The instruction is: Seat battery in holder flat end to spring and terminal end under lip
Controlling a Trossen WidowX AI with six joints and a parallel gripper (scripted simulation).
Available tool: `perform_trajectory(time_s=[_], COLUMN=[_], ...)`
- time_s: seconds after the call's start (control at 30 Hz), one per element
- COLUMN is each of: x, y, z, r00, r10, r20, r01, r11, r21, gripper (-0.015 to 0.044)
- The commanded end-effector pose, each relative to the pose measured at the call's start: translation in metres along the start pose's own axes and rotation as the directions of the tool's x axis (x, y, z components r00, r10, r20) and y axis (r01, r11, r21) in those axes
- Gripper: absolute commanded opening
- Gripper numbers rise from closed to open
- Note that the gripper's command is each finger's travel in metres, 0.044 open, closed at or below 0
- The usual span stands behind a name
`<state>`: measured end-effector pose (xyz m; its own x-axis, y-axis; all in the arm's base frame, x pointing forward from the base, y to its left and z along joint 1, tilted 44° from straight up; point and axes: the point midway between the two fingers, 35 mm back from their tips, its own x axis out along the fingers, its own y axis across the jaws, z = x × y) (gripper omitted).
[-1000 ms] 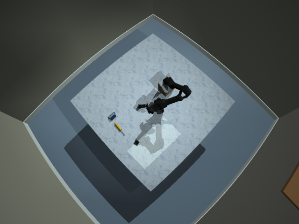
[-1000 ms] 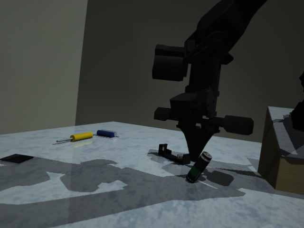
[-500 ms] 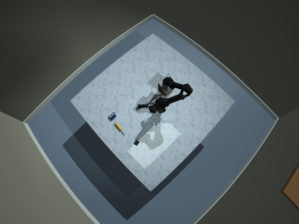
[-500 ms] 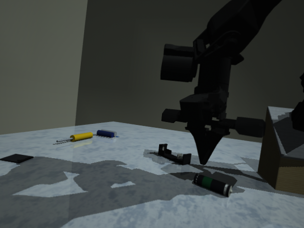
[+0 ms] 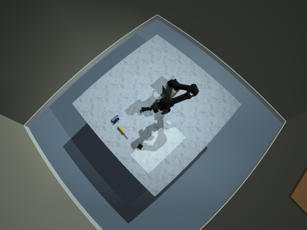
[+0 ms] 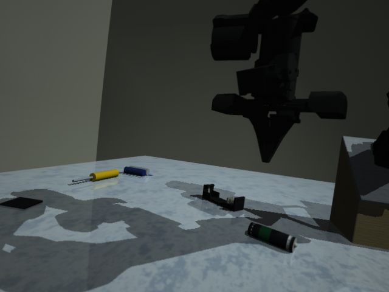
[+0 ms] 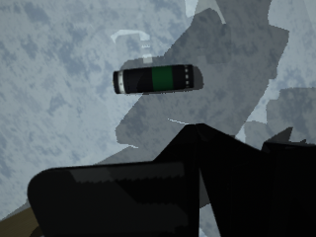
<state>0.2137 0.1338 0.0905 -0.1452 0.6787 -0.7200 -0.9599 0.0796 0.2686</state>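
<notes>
Top view: arm folded near the middle of the bench (image 5: 188, 74), with the gripper (image 5: 145, 109) reaching toward the left side. Battery and holder cannot be picked out here under the arm and its shadow. A yellow-handled screwdriver (image 5: 121, 131), a blue and white block (image 5: 114, 119) and a small black square (image 5: 139, 146) lie well apart from the arm.

Exterior view: gripper (image 6: 266, 158) hangs well above the bench, jaws closed to a single point with nothing between them. The battery (image 6: 271, 236) lies on its side on the bench, near the black holder (image 6: 223, 198) but outside it and not touching it. The holder's slot is vacant; a pale metal contact shows at its near end. A brown box (image 6: 364, 194) stands at the right edge.

Wrist view: battery (image 7: 157, 79) lies across the frame, dark body with a green band and pale rings toward the ends. No lettering, brand or polarity mark is legible on it or on anything else.

Handling, as a judgement: the battery is a rigid, smooth cylinder, probably light, and free to roll when nudged. Best taken across the middle of its body, at the green band, jaws square to its long axis, leaving both ends free to meet spring and lip. A skewed or end-biased hold would likely let it pivot or slip.
</notes>
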Motion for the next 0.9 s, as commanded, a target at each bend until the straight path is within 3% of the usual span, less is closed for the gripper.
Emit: perform_trajectory(time_s=[0.0,0.23,0.3,0.37,0.53,0.7,0.77,0.87], x=[-0.005,-0.002,0.001,0.011,0.038,0.061,0.064,0.064], y=[0.001,0.001,0.002,0.004,0.012,0.023,0.024,0.024], z=[0.001,0.0,0.0,0.001,0.002,0.002,0.002,0.002], r00=[1.0,1.0,1.0,1.0,1.0,1.0,1.0,1.0], r10=[0.001,0.004,0.003,0.002,0.001,0.003,0.004,0.004], r20=[0.002,-0.001,-0.002,-0.003,-0.003,0.004,0.006,0.006], r01=[-0.001,-0.004,-0.003,-0.003,-0.003,0.004,0.006,0.006], r11=[1.0,1.0,0.997,0.957,0.623,0.094,0.018,0.018], r21=[-0.005,0.0,-0.078,-0.29,-0.782,-0.996,-1.0,-1.0], gripper=[0.0,0.0,0.0053,0.0105,0.0227,0.0227,0.0227,0.0227])
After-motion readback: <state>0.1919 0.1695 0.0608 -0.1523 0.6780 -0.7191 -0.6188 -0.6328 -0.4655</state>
